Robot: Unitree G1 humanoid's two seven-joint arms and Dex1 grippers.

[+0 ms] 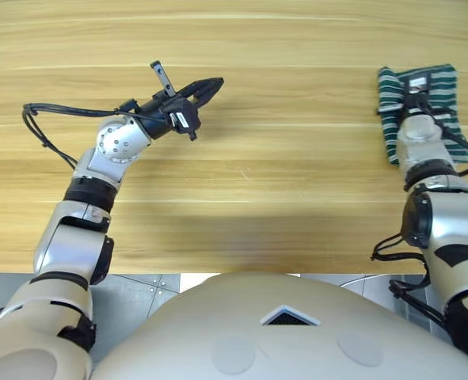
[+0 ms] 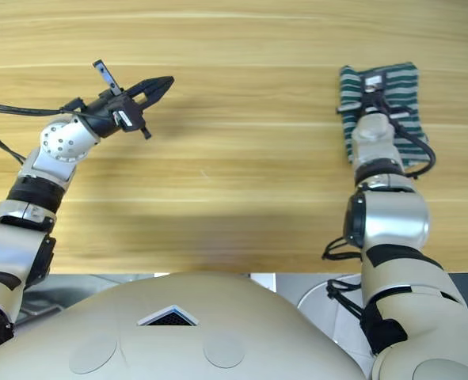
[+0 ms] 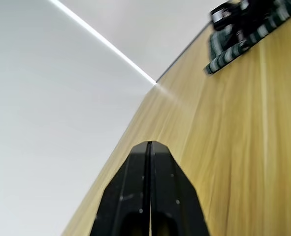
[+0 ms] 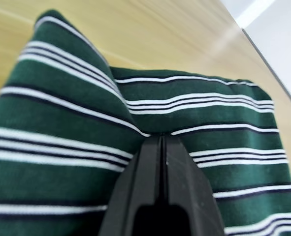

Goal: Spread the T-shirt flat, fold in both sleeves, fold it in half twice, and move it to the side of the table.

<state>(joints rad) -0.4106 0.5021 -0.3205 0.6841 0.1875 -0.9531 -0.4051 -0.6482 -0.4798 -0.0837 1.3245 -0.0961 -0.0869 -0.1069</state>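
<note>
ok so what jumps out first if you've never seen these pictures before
The folded T-shirt, dark green with white stripes, stands out against the pale wooden table, lying toward its right side. The right pincer sits on it with fingers shut, its tips against a crease in the cloth. The left pincer, also shut, is held over bare wood on the left.

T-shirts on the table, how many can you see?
1. A folded green-striped T-shirt lies on the far right part of the table, with the right gripper shut on a raised fold of it. Nothing suggests another is hidden.
</note>
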